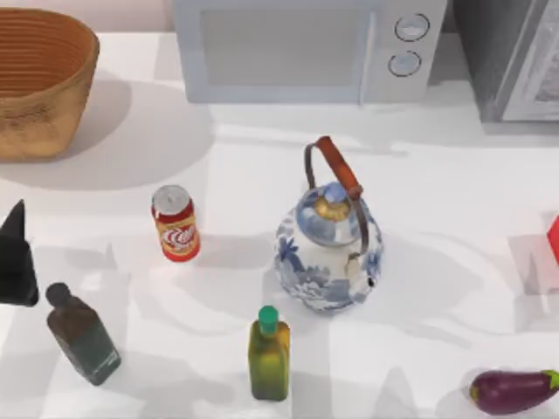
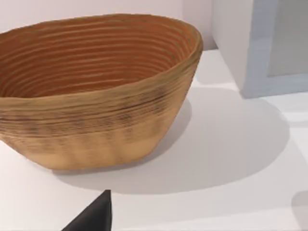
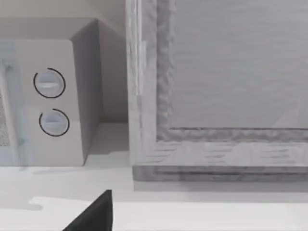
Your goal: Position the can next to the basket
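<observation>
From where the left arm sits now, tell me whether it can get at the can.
Probably yes. The left hand sits at the table's left edge, and the can stands upright to its right with bare table between them. The dark bottle lies nearer the front, off that path.

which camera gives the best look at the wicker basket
The left wrist view: the basket sits almost whole there, with its ribbed inside and outer wall facing the camera. The top view catches just part of it, cut off at the table's far left corner. The right wrist view faces the microwave instead.
</observation>
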`<action>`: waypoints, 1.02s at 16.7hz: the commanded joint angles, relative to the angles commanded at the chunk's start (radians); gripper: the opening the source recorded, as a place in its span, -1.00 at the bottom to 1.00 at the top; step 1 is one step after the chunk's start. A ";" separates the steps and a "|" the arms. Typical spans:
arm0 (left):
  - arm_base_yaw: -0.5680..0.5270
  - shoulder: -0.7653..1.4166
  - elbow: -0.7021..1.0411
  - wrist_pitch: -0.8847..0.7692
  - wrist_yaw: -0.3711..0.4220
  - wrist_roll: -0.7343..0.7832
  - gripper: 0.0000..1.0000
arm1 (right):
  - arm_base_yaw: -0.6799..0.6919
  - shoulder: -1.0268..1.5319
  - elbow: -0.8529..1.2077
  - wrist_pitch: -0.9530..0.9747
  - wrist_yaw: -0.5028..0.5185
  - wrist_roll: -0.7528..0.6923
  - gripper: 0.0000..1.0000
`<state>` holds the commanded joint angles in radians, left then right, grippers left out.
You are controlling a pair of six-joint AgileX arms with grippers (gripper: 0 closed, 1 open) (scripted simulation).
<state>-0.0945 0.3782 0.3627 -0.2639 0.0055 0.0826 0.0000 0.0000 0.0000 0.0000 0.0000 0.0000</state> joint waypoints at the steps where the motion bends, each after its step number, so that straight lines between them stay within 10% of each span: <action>1: -0.019 0.093 0.080 -0.057 0.000 0.018 1.00 | 0.000 0.000 0.000 0.000 0.000 0.000 1.00; 17: -0.306 1.575 1.282 -0.946 -0.005 0.289 1.00 | 0.000 0.000 0.000 0.000 0.000 0.000 1.00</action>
<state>-0.4004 1.9535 1.6445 -1.2094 0.0003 0.3720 0.0000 0.0000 0.0000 0.0000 0.0000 0.0000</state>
